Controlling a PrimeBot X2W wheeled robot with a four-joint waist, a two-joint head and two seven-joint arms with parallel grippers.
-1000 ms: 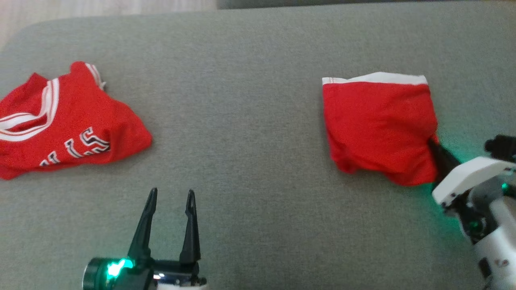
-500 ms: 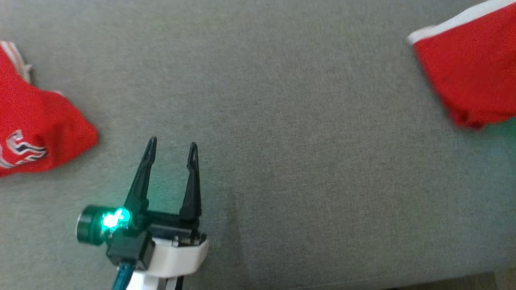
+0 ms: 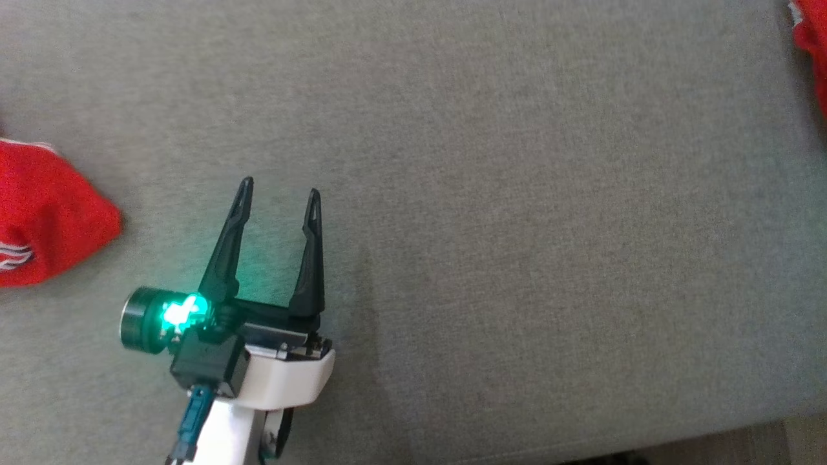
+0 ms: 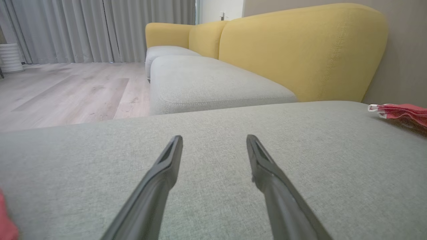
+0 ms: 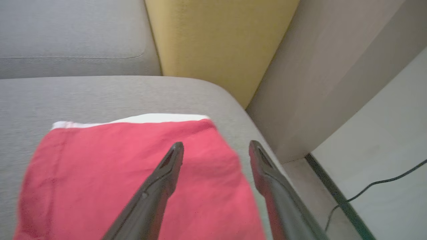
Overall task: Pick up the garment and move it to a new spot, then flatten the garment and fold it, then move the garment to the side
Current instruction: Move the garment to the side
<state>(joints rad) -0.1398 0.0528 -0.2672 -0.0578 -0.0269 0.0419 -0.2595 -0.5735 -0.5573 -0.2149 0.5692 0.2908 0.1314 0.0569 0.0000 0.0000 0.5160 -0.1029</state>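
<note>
Under spread R pincer [image 5: 216, 144] lies folded red garment [image 5: 100, 166].

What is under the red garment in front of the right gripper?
The red garment lies flat on the grey cushion, which shows around its far and side edges. Any lower layers of cloth and the cushion beneath them are covered. The right gripper is open, gripping nothing.

My head camera looks steeply down on the grey cushion [image 3: 517, 194] from close. My left wrist camera skims low across it toward the far yellow sofa back [image 4: 300, 50]; my right wrist camera looks down over the folded red garment [image 5: 133, 173] on that same cushion
</note>
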